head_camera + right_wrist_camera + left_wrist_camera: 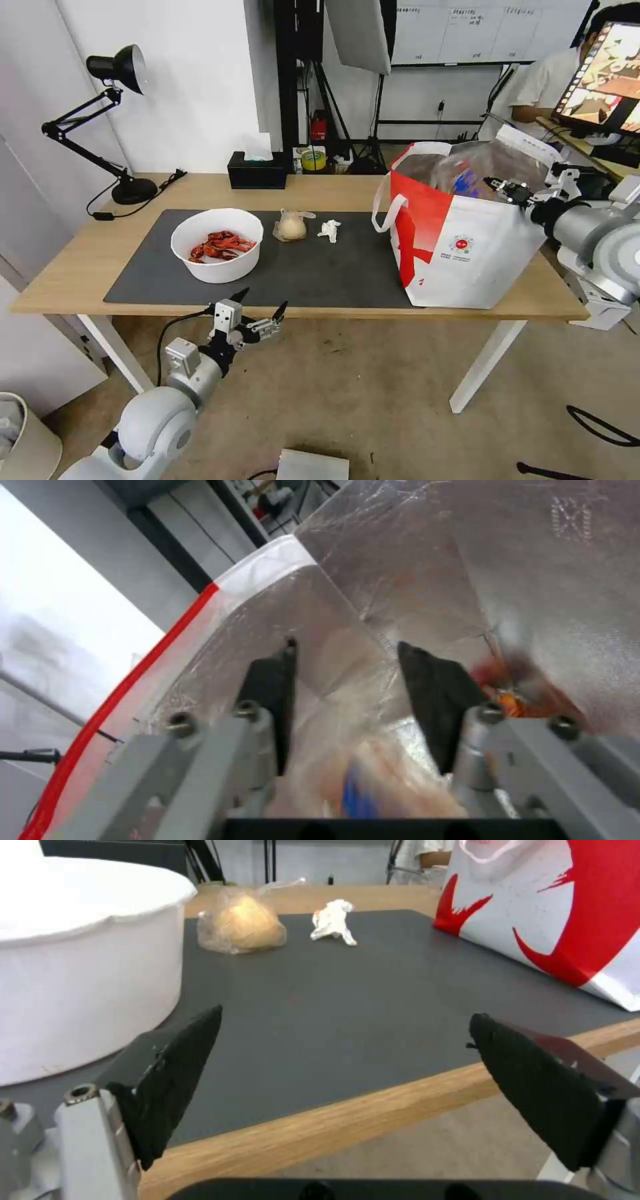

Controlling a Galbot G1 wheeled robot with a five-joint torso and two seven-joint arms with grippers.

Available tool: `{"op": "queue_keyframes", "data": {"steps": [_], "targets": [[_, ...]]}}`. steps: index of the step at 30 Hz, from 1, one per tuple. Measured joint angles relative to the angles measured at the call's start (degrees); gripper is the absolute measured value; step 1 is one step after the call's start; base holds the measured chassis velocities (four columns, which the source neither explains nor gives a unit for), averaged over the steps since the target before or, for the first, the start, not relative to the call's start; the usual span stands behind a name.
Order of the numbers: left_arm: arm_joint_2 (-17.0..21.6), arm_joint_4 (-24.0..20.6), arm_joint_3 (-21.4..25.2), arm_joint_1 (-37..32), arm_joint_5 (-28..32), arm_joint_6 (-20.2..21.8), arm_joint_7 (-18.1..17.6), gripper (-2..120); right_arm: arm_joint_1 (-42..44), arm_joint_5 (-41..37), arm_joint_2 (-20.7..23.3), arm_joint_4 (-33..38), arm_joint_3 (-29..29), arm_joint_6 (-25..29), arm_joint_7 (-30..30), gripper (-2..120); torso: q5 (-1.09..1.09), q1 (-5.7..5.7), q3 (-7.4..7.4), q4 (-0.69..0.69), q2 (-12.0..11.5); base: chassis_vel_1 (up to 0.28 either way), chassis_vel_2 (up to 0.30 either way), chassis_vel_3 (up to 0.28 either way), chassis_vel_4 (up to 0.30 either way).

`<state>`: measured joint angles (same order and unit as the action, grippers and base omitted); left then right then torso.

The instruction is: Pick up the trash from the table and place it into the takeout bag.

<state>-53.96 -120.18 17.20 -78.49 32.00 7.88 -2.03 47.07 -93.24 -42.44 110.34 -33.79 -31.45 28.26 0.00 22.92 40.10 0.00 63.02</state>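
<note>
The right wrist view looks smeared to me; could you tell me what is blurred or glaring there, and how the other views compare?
Right wrist view: the right gripper fingers are sharp, but the contents below are smeared and the takeout bag foil glares. Left wrist view: the left gripper is crisp; the bowl top is blown out. Head view: evenly lit, edges bowed.

Black desk lamp (pixel 113 120) sits at the tabletop's far left corner, arm folded up, cord (pixel 133 203) trailing along the wood. Black tissue box (pixel 257 170) is on the far edge, roughly mid-table, tissue poking out. Yellow tape roll (pixel 313 160) behind it, off the table.
</note>
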Motion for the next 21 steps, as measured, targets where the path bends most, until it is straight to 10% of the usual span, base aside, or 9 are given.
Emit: {"op": "queue_keyframes", "data": {"steps": [12,21], "targets": [[0.7,-0.3,0.3,0.1,0.2,0.0,-0.1,100,-1.1,-0.6,0.1,-0.2,0.2,1.1,-3.8,88,0.00,0.00,0.00,0.00,0.0,0.000,0.000,0.000,0.000],[1.1,-0.5,0.6,0.1,0.5,0.0,-0.1,100,-2.7,-0.1,0.6,0.8,1.3,3.3,-9.9,100,0.00,0.00,0.00,0.00,0.0,0.000,0.000,0.000,0.000]]}}
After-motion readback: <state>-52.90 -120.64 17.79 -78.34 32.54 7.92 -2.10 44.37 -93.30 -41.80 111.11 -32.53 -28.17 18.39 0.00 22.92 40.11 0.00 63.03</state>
